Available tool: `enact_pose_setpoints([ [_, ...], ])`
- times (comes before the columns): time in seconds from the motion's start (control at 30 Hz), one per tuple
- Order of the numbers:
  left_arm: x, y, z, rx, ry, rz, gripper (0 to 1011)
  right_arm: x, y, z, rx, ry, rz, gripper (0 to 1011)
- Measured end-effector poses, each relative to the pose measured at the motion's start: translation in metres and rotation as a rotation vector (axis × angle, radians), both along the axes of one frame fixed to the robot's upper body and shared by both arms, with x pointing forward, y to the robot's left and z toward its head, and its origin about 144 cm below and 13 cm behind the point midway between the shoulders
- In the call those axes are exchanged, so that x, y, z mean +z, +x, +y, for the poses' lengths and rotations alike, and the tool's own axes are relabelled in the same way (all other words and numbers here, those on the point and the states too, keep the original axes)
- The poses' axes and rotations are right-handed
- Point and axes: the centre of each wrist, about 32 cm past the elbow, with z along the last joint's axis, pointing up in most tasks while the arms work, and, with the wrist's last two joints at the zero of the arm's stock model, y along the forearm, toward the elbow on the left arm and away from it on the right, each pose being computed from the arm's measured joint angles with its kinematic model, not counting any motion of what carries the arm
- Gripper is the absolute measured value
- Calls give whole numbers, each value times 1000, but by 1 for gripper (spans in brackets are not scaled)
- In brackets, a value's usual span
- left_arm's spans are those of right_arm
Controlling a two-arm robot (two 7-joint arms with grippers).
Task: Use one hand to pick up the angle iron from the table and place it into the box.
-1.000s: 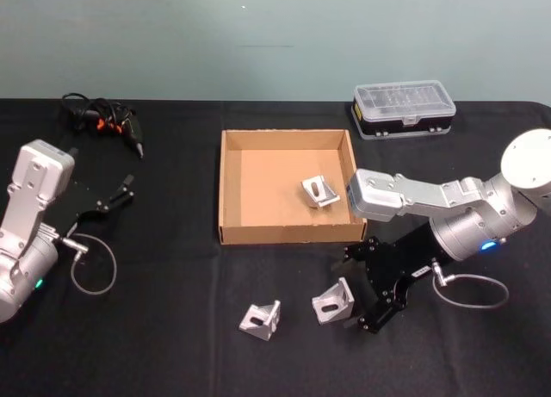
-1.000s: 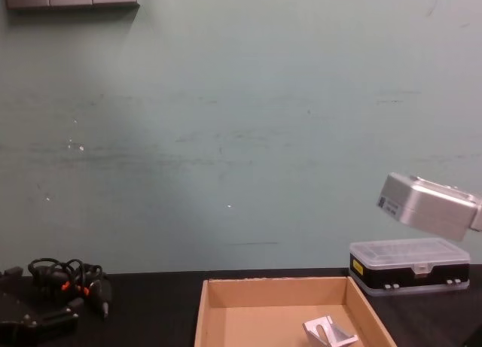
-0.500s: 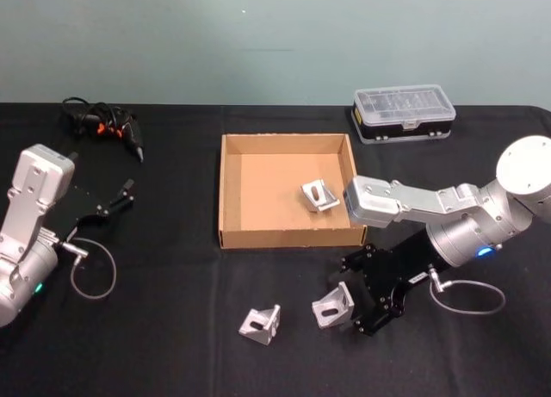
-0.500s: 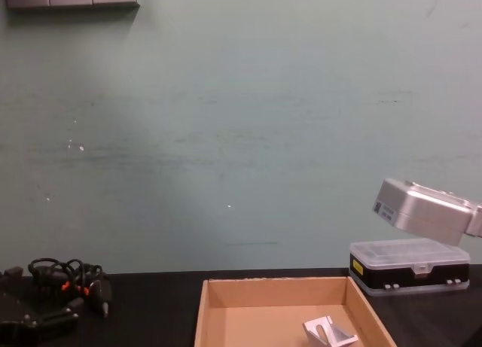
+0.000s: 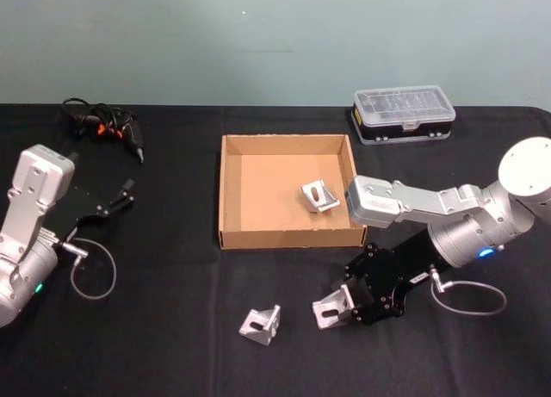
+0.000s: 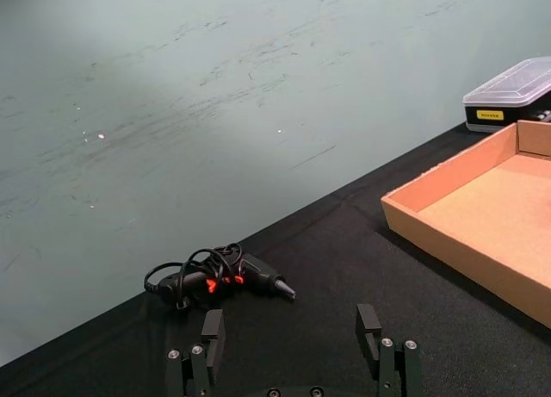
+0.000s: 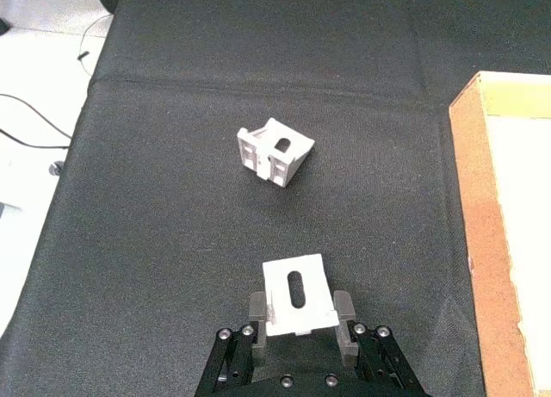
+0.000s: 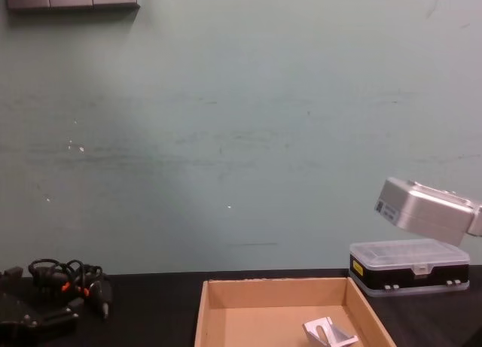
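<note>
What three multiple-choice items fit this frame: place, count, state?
1. How many silver metal angle irons lie on the flat black table, outside the shallow tan cardboard box? A one B two C three
2. Where is the right end effector? A in the box B around an angle iron on the table C raised high
3. The left end effector is: A open, empty B shut on a cable C holding an angle iron
Key: 1 B, the gripped angle iron and loose angle iron; the third angle iron is boxed. 2 B, its fingers flank it. 3 A, fingers wide apart.
</note>
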Motion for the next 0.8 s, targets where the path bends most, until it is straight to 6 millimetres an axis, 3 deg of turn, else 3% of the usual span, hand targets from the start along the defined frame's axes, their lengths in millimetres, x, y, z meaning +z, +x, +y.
enact_pose_setpoints([
  [0.37, 0, 0, 0, 0, 0, 0, 1000, 11, -7, -3, -30, 54, -39, 451],
  [0.63, 0, 0, 0, 0, 0, 0, 1000, 43, -17, -13, -185, 285, -150, 451],
  [0.8, 0, 0, 0, 0, 0, 0, 1000, 51, -17, -11, -273, 382, -188, 451],
])
